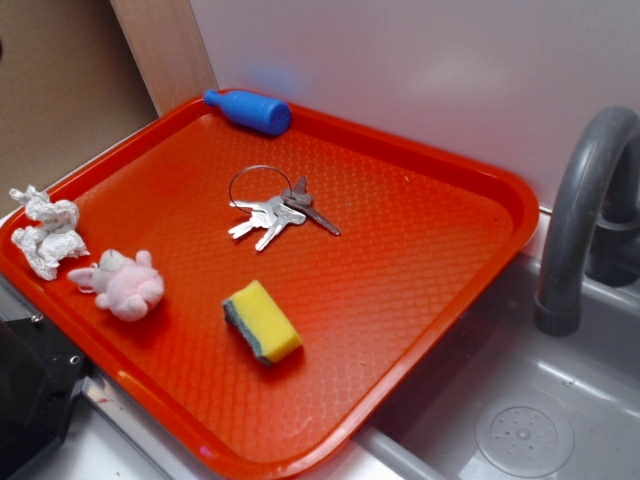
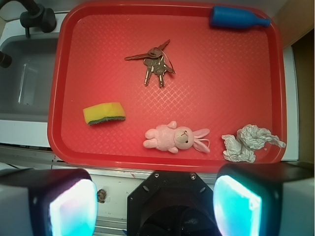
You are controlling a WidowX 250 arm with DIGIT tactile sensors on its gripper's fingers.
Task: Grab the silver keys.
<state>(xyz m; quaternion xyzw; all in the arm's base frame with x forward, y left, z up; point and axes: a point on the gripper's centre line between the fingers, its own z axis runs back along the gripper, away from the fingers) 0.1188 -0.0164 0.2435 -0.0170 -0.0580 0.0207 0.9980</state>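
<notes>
The end effector [image 2: 155, 196] hangs high above the near edge of the red tray [image 2: 69, 59], its two pads spread wide apart with nothing between them; in the wrist view they frame the bottom corners, glowing cyan on their inner faces.

The silver keys [image 2: 156, 64] lie flat on the tray well ahead of the end effector, almost straight out from the gap between the pads, in the tray's far half. The keys fan out from a thin wire ring [image 1: 258, 185], which shows clearly in the exterior view.

Closer to the end effector, just ahead of it, a pink plush bunny [image 2: 174, 138] lies on its back. To the right of it, near the tray's near right corner, sits a crumpled white paper wad [image 2: 248, 142]. Ahead and to the left rests a yellow sponge with a dark scouring layer [image 2: 104, 113]. A blue plastic bottle [image 2: 236, 17] lies at the far right corner.

Left of the tray are a grey sink [image 2: 24, 83] and its dark faucet [image 1: 585, 200].
</notes>
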